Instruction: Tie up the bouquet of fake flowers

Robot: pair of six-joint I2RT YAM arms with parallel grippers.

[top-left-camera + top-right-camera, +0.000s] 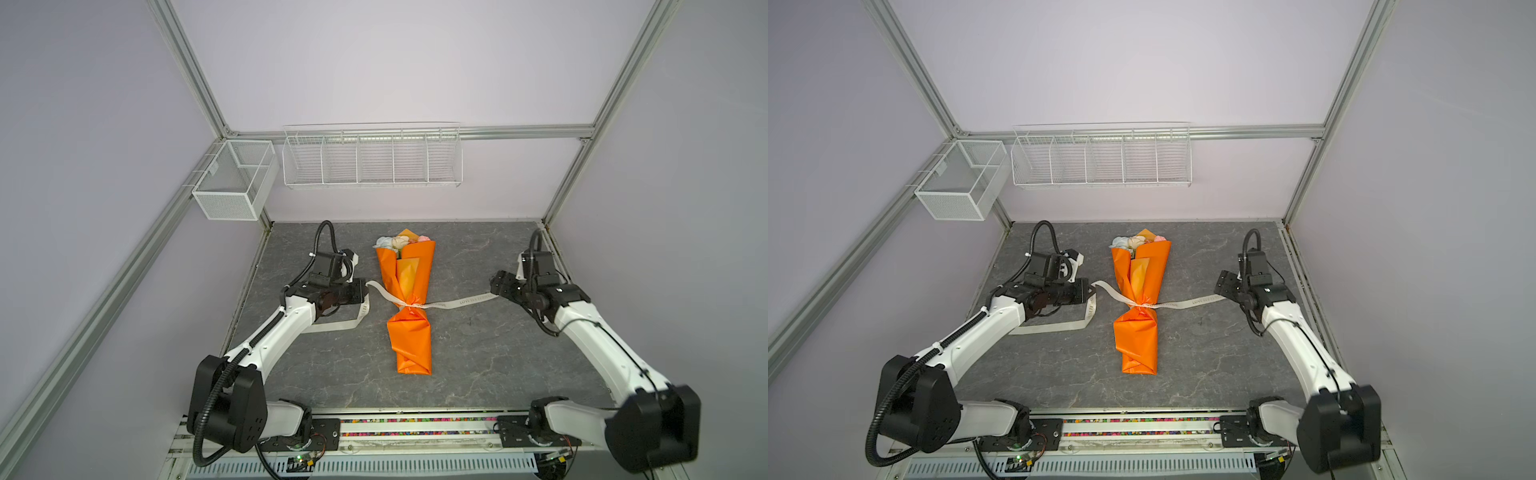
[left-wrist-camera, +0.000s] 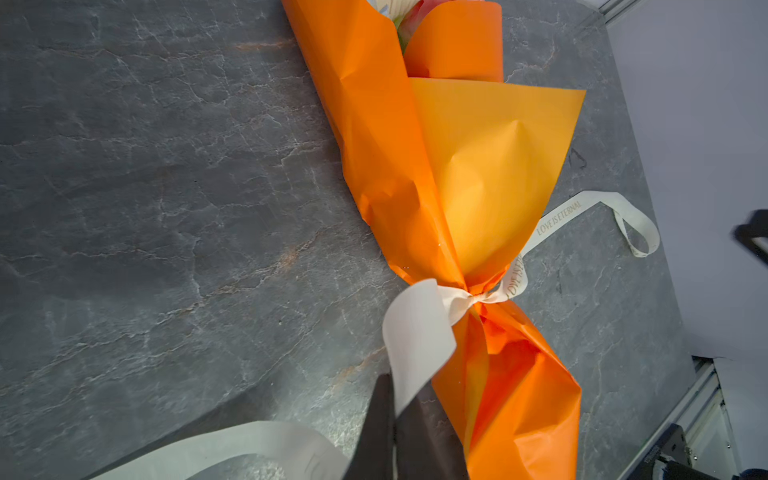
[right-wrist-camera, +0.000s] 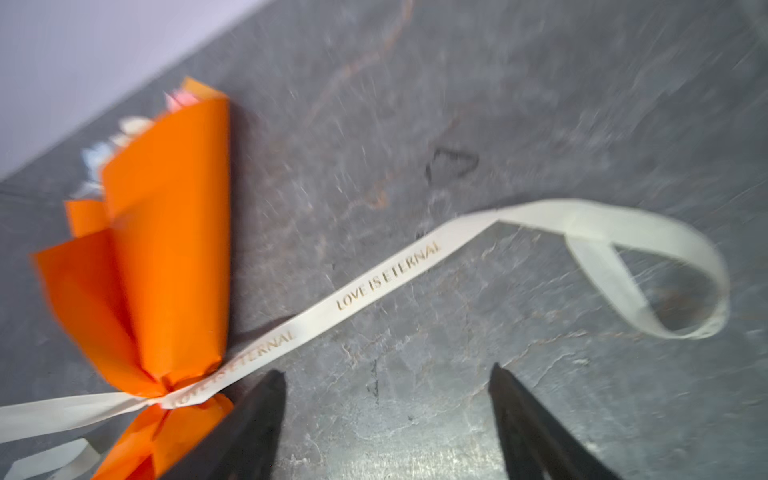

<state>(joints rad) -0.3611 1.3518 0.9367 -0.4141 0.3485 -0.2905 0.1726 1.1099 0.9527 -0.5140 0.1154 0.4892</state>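
Tightening looks like the step in hand: the ribbon [image 1: 465, 302] is already crossed in a knot [image 2: 473, 297] at the waist of the bouquet [image 1: 411, 274]. The bouquet lies flat at the centre of the table [image 1: 478, 365], heads to 12 o'clock, stem end to 6 o'clock.

Grip: the left claw [image 2: 394, 401] is clamped on the ribbon tail at 9 o'clock, which rises off the table to its fingers. The right claw [image 3: 386, 374] has its jaws wide apart and holds nothing. Its tail lies loose toward 3 o'clock, the end curled in a loop.

To do it well:
- Take the loose tail near the knot, not at the loop.
- Pull toward 3 o'clock against the left's pull toward 9, low and level, so the bouquet neither slides nor rolls.
- Cinch gently; the paper [image 2: 374, 145] looks thin and would likely crease.

Containers: a mesh basket [image 1: 224, 203] hangs on the wall at 10 o'clock, and a rack [image 1: 372, 166] with five bays at 12 o'clock. Nothing is seen in either.
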